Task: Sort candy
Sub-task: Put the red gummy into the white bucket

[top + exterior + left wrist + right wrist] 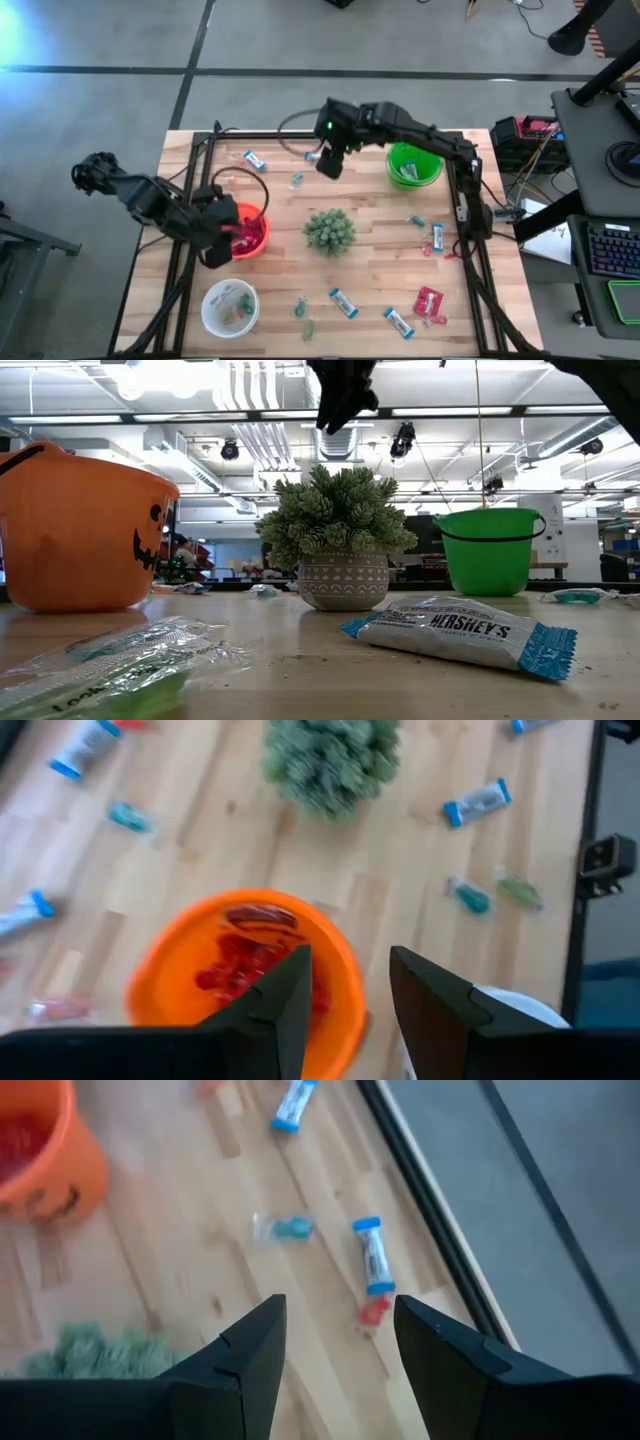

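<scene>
Wrapped candy lies scattered on the wooden table: a blue-and-white bar and a teal piece near the far edge, and more bars and a red packet near the front. My left gripper hovers open and empty over the orange bowl, which holds red candies. My right gripper hangs open and empty above the table's far side. Below it lie a teal piece, a blue-and-white bar and a small red piece.
A spiky green plant in a pot stands mid-table. A green bowl sits at the far right and a white bowl with a few candies at the near left. A black frame rims the table. A Hershey's bar lies close to the low camera.
</scene>
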Controlling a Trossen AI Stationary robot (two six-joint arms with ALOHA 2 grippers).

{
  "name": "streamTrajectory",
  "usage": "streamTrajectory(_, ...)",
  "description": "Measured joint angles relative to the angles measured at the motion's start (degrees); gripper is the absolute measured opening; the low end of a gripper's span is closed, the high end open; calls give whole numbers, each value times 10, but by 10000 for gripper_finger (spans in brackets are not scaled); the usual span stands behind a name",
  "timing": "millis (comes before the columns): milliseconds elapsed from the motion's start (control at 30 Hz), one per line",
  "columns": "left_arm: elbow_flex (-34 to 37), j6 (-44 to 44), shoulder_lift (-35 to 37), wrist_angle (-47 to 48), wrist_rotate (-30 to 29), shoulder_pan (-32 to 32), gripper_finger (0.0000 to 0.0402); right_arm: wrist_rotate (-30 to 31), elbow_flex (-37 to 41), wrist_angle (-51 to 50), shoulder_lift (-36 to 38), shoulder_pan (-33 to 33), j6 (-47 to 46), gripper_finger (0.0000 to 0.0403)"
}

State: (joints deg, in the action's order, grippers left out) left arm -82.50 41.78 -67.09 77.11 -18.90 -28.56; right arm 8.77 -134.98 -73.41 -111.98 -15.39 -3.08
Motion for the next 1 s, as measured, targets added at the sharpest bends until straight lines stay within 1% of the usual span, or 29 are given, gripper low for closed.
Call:
streamTrajectory(133, 0, -40, 24, 4, -16, 25, 119, -17, 0, 21, -8, -49, 3, 180)
streamTrajectory(300, 0, -102, 49, 5, -18, 64, 119, -24, 0, 37, -30, -99, 6, 180)
streamTrajectory(367, 0, -127, 56, 6, -31, 78, 119, -43, 0, 39, -43, -117, 2, 182)
streamTrajectory(467, 0, -166, 66, 10, -51, 96, 119, -54, 0, 46, -70, -137, 1, 182)
streamTrajectory(700, 0, -215, 96, 20, -91, 131, 119, -60, 1, 49, -138, -162, -45, 183)
streamTrajectory(900, 0, -218, 128, 38, -93, 146, 119, -59, 1, 51, -171, -170, -82, 183)
streamTrajectory(1000, 0, -218, 144, 39, -93, 146, 119, -70, 1, 50, -178, -169, -94, 183)
